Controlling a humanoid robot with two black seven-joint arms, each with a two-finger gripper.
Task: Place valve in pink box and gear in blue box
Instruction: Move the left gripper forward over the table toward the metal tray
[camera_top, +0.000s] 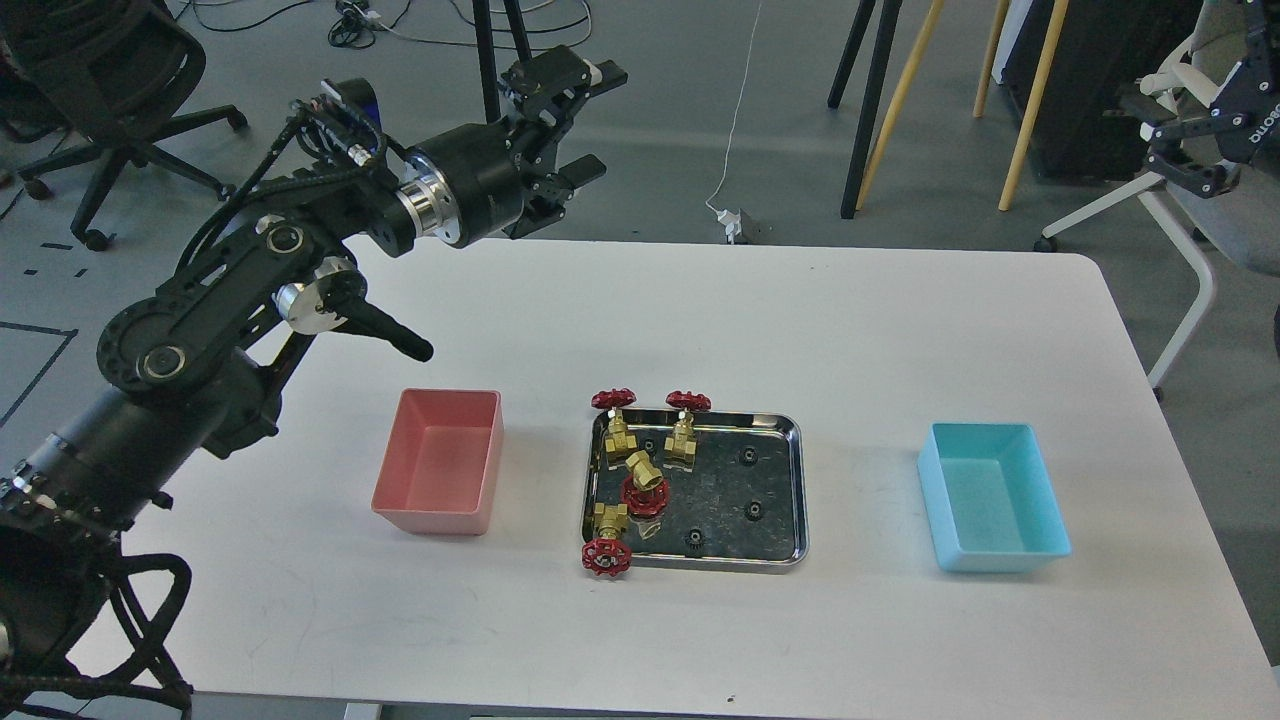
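Valve (644, 482) sits w/ three others in the steel tray (790, 480), clustered on the tray's left half; two lean at its far-left edge, one lies tilted mid-left, one hangs over the near-left corner w/ its red handwheel on the tabletop (700, 320). Gear (747, 456) & a few more like it are scattered on the tray's right half, tiny & dark against the shiny floor. Pink box (440, 462) is left of the tray, blue box (992, 497) right of the tray; both look empty, so nothing's sorted yet.

Risks, as I judge them: valves are packed close, so a grasp on one could knock a neighbour or tip the leaning pair. The corner valve could roll off the tray lip if nudged. Gears are small & lie flat, so fingers may scrape the tray or slip off, & the tray itself could slide.

Left end effector (575, 125) is raised well beyond the tray's far-left side, past the tabletop's far edge, fingers spread wide, holding nothing & touching nothing. Right end effector (1165, 125) is far beyond the tray's right side, off the tabletop; its fingers are spread wide.
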